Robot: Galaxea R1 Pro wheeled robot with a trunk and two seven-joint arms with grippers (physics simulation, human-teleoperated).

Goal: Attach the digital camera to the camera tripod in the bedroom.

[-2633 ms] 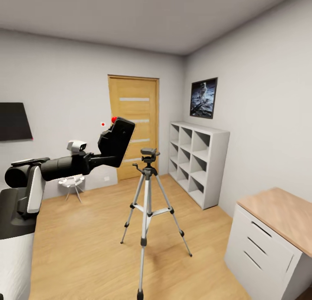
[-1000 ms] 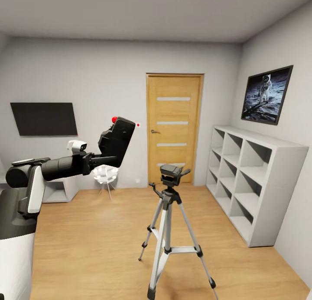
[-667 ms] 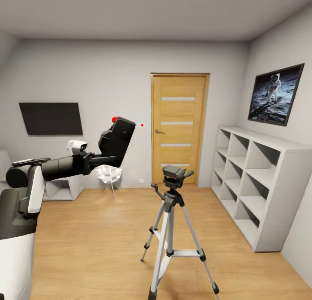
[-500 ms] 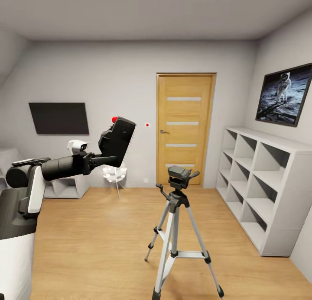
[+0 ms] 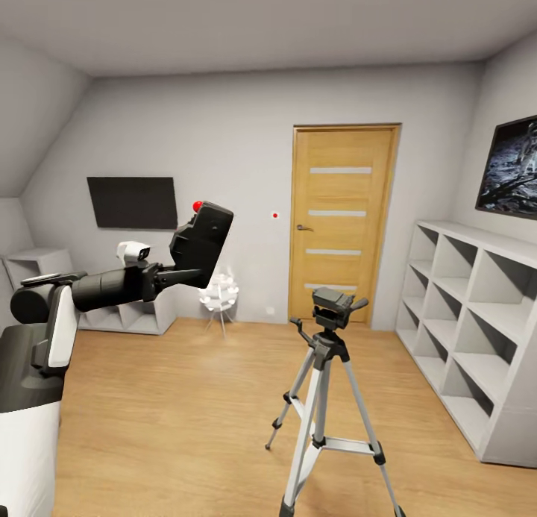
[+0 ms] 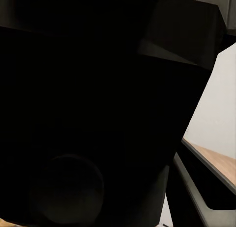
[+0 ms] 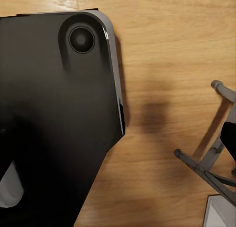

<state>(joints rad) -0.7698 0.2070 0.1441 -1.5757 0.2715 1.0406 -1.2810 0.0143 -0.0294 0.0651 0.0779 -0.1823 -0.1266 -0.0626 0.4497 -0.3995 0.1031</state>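
Observation:
The digital camera (image 5: 201, 237), a black box with a red button (image 5: 197, 205) on top, is held up at chest height in the head view, tilted. My left gripper (image 5: 177, 271) is shut on its lower end, at the tip of my outstretched left arm. In the left wrist view the digital camera (image 6: 88, 114) is a dark mass with a round lens (image 6: 69, 187). The camera tripod (image 5: 326, 398) stands on the wood floor to the right of the camera and lower, its black pan head (image 5: 335, 306) bare. The grey legs of another piece of furniture show in the right wrist view.
An oak door (image 5: 343, 222) is in the far wall, with white cube shelves (image 5: 477, 330) along the right wall. A dark wall screen (image 5: 133, 202), low white shelves (image 5: 123, 315) and a small white lamp (image 5: 219, 293) stand at the back left. My black base (image 7: 54, 119) sits on the floor.
The whole picture has slid to the right, so the camera has turned left. My left arm and the digital camera keep the same place in the picture. The tripod has not moved on the floor.

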